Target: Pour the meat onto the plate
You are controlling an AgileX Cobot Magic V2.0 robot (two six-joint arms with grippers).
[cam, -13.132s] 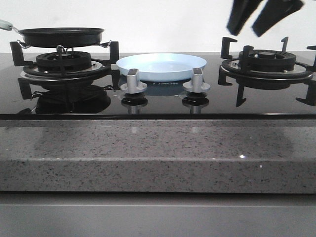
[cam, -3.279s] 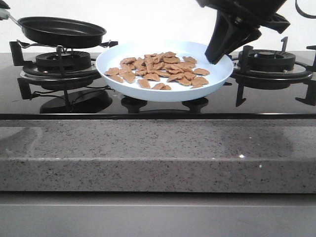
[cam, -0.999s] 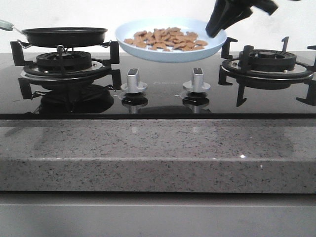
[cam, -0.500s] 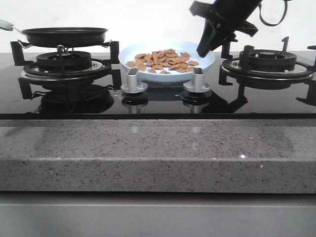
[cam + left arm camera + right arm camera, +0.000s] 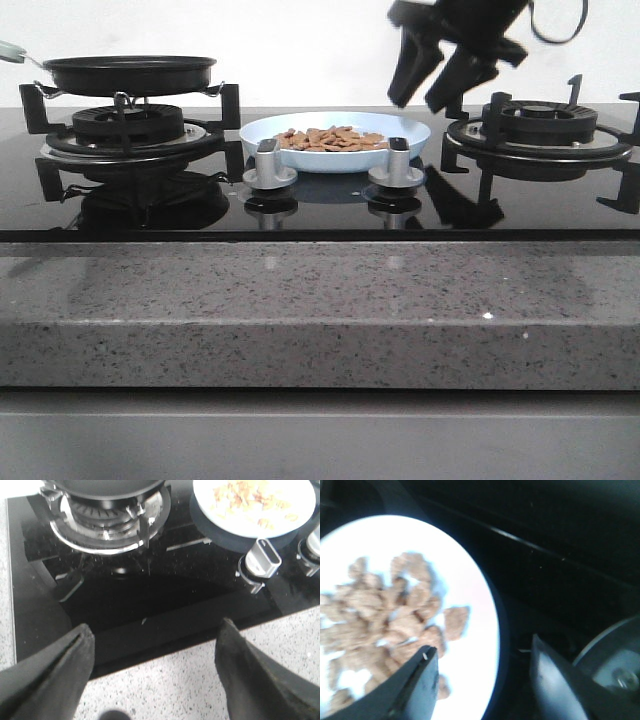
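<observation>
The pale blue plate (image 5: 415, 134) rests on the black glass hob between the two burners, and the reddish-brown meat (image 5: 330, 139) lies heaped on it. My right gripper (image 5: 418, 103) is open and empty just above the plate's right rim. In the right wrist view the open gripper (image 5: 482, 652) straddles the rim of the plate (image 5: 475, 630), with the meat (image 5: 385, 615) beside one finger. My left gripper (image 5: 155, 640) is open and empty over the hob's front edge and the stone counter. The plate (image 5: 240, 527) and meat (image 5: 245, 495) also show far off in the left wrist view.
The black frying pan (image 5: 128, 73) sits on the left burner (image 5: 125, 125). The right burner (image 5: 540, 125) has tall black grate prongs close to my right gripper. Two silver knobs (image 5: 267, 165) (image 5: 392, 163) stand in front of the plate. A speckled grey counter (image 5: 320, 310) fronts the hob.
The plate of meat has come down from the air onto the hob. My right gripper has come down a little, let go of its rim and opened.
</observation>
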